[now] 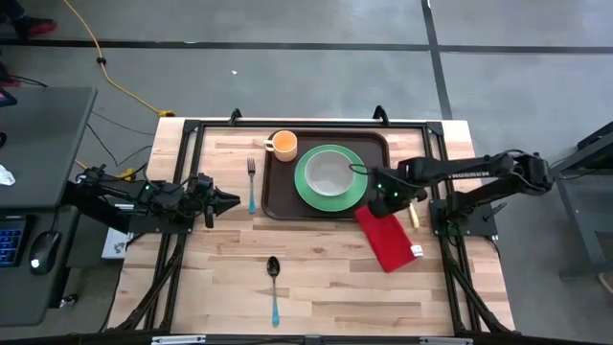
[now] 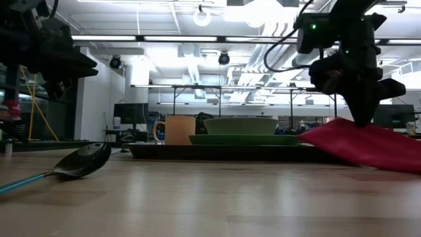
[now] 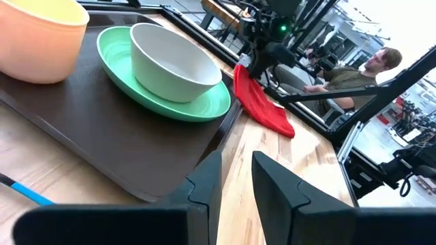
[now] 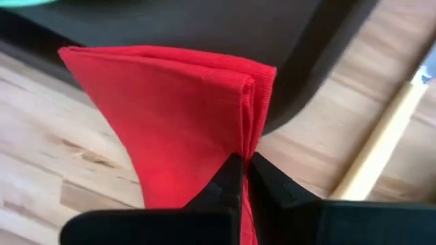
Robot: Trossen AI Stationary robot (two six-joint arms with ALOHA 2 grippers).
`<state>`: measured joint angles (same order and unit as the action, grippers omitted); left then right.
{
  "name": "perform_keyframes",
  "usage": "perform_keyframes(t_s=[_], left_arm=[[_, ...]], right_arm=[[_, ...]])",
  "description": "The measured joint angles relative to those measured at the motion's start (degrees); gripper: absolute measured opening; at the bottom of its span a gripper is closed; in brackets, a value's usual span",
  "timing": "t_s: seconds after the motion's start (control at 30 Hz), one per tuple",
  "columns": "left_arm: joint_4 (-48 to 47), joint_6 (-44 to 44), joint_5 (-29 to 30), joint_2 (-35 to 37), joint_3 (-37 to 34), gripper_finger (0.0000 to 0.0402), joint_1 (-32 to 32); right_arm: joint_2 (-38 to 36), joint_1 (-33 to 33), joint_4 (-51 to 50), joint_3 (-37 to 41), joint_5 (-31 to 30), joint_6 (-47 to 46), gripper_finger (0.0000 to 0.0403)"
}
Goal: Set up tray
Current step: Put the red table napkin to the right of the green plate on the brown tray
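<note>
while the right gripper (image 1: 383,205) pinches a corner of the red napkin (image 1: 388,240) just off the tray (image 1: 280,196), the napkin trails onto the table (image 1: 316,278). the tray sits at the far middle, carrying plate (image 1: 308,187), bowl (image 1: 329,170) and cup (image 1: 283,145). the left gripper (image 1: 227,200) hovers beside the fork (image 1: 251,182), fingers slightly apart, it seems.

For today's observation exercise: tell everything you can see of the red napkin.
The red napkin is soft and folded, with layered edges showing at one corner. It lies on the wooden table just off the tray at its near right corner. The right gripper pinches its raised edge, lifting that end. A pale stick lies beside it.
</note>
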<state>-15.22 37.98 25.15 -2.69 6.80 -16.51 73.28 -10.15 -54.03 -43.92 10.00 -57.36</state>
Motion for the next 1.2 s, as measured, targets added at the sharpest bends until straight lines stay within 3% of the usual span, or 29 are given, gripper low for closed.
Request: perform_keyframes(t_s=[1.0, 1.2], left_arm=[[0.1, 0.9, 0.1, 0.0, 0.0, 0.0111, 0.0], [0.1, 1.4, 1.4, 0.0, 0.0, 0.0111, 0.0]], right_arm=[[0.0, -25.4, -7.2, -0.1, 0.1, 14.8, 0.0], [0.0, -31.0, -6.9, -4.2, -0.7, 16.3, 0.0]])
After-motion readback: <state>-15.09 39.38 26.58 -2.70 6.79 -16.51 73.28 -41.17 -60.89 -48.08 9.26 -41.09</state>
